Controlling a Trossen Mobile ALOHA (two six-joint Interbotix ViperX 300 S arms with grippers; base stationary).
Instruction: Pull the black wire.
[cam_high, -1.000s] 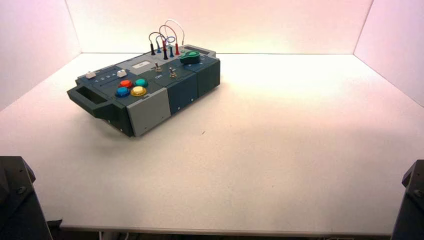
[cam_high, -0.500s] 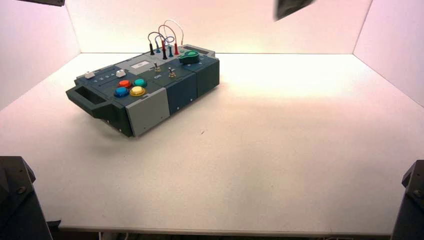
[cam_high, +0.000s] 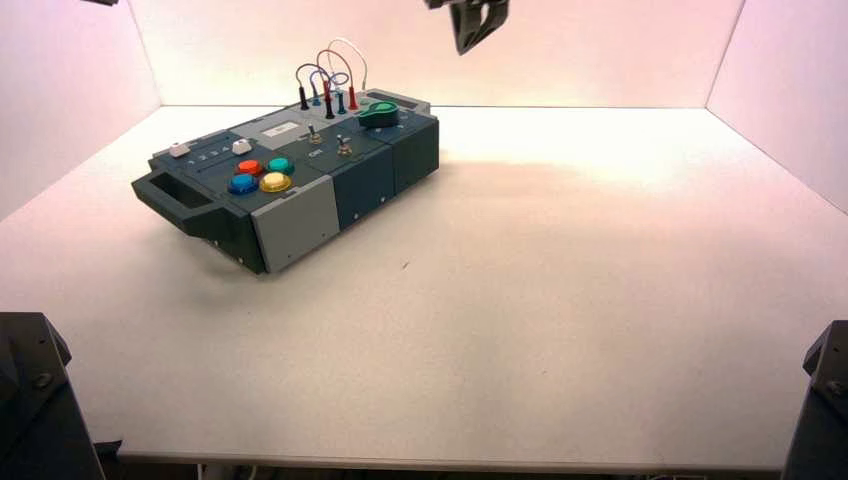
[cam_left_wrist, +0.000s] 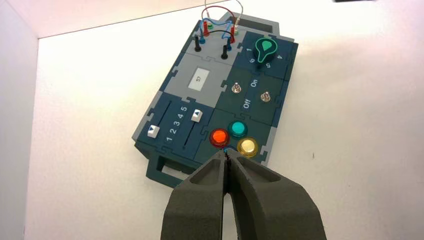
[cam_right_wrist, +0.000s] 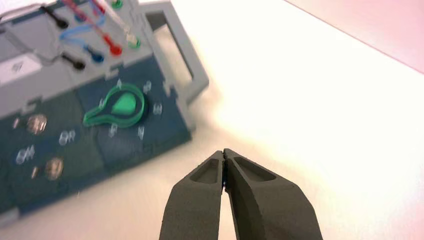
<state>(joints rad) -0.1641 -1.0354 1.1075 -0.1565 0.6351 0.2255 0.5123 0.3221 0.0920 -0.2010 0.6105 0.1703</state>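
Note:
The black wire (cam_high: 304, 97) is a thin dark loop with both black plugs seated in sockets at the far end of the box (cam_high: 300, 220). It also shows in the left wrist view (cam_left_wrist: 224, 51) and in the right wrist view (cam_right_wrist: 74, 62). My right gripper (cam_high: 468, 42) hangs high above the table, to the right of the box's far end, and is shut and empty (cam_right_wrist: 223, 152). My left gripper (cam_left_wrist: 226, 154) is shut and empty, high up and clear of the box, facing the round buttons. Only a sliver of it (cam_high: 100, 2) shows in the high view.
Red-plugged (cam_high: 352, 100) and blue-plugged (cam_high: 340, 101) leads stand in sockets beside the black wire. A green knob (cam_high: 378, 113), two toggle switches (cam_left_wrist: 236, 89), two sliders (cam_left_wrist: 196, 116) and red, teal, blue and yellow buttons (cam_high: 276, 182) sit on the box. White walls enclose the table.
Both arms have come into view at the top of the high view. My right gripper moved left towards the box's far end. The box and the wires have not changed.

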